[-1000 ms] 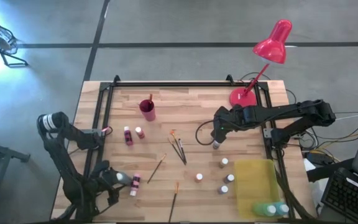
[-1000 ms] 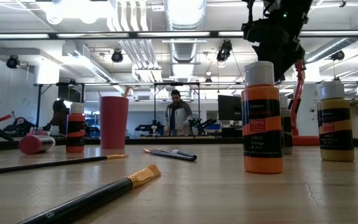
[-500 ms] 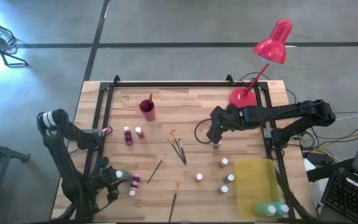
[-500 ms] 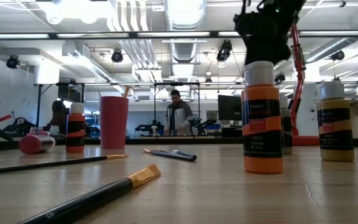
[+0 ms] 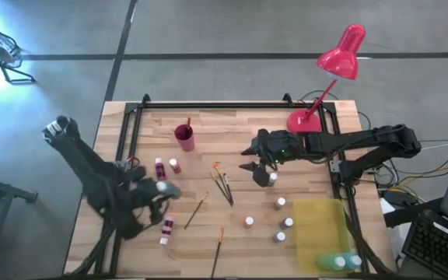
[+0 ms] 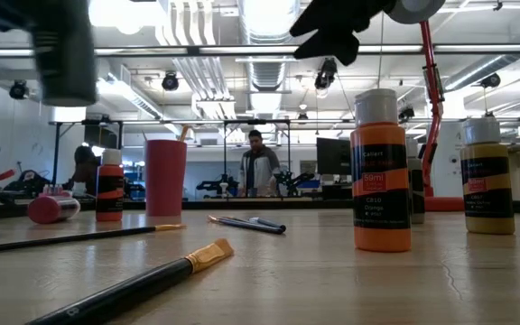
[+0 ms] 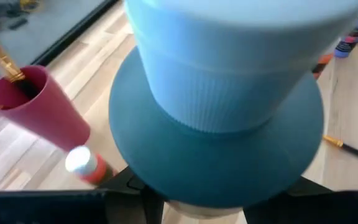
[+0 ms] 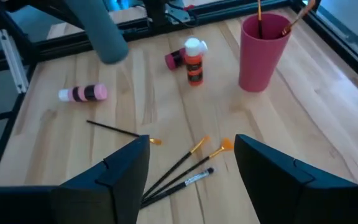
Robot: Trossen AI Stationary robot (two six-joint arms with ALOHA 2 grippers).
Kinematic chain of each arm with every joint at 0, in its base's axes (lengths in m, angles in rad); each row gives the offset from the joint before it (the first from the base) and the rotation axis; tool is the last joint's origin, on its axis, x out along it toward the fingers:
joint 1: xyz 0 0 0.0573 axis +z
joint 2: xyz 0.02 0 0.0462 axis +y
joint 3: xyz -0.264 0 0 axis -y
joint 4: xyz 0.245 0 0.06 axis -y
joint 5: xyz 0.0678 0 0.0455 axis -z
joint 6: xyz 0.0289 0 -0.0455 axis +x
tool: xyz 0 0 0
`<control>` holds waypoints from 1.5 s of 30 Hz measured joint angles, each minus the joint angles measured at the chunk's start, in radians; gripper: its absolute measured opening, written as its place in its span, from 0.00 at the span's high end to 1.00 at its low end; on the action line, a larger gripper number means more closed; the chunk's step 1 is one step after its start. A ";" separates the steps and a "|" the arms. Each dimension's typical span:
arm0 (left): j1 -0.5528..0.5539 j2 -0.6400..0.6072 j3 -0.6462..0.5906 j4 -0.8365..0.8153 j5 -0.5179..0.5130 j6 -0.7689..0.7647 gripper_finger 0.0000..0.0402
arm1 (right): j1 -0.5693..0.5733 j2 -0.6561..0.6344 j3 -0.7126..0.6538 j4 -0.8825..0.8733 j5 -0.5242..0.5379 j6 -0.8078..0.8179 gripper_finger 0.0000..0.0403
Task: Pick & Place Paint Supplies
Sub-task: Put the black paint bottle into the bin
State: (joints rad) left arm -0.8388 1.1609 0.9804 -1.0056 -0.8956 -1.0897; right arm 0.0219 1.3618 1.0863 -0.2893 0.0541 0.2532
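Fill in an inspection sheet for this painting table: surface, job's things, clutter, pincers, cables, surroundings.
Surface: light wooden plank tabletop, black-framed.
Job's things: small white-capped paint bottles standing right of centre; thin wooden-handled paintbrushes loose mid-table; pink plastic cup holding a brush; pink bottle lying flat.
Clutter: red desk lamp; flat yellow tray.
Pincers: left pincer shut on a teal white-capped paint bottle, held off the table; right pincer open above the brushes.
Cables: loose cables beyond the table's right edge.
Surroundings: person standing in the room behind.

Wooden table [image 5: 239, 132]: paint bottles [image 5: 280, 220], brushes [image 5: 224, 185], pink cup [image 5: 184, 137], yellow tray [image 5: 317, 225].
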 joint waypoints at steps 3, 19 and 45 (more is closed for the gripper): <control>0.136 -0.024 -0.001 0.181 0.083 0.249 0.61 | 0.000 -0.002 0.009 -0.001 -0.004 -0.020 0.41; 0.527 -0.017 0.006 0.537 0.422 0.698 0.61 | 0.046 -0.001 0.234 -0.195 -0.002 -0.141 0.36; 0.719 0.137 0.151 0.673 0.635 0.979 0.61 | 0.043 -0.015 0.296 -0.321 0.078 -0.148 0.35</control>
State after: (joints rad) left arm -0.1197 1.2977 1.1314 -0.3325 -0.2605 -0.1103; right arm 0.0650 1.3466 1.3819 -0.6104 0.1322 0.1051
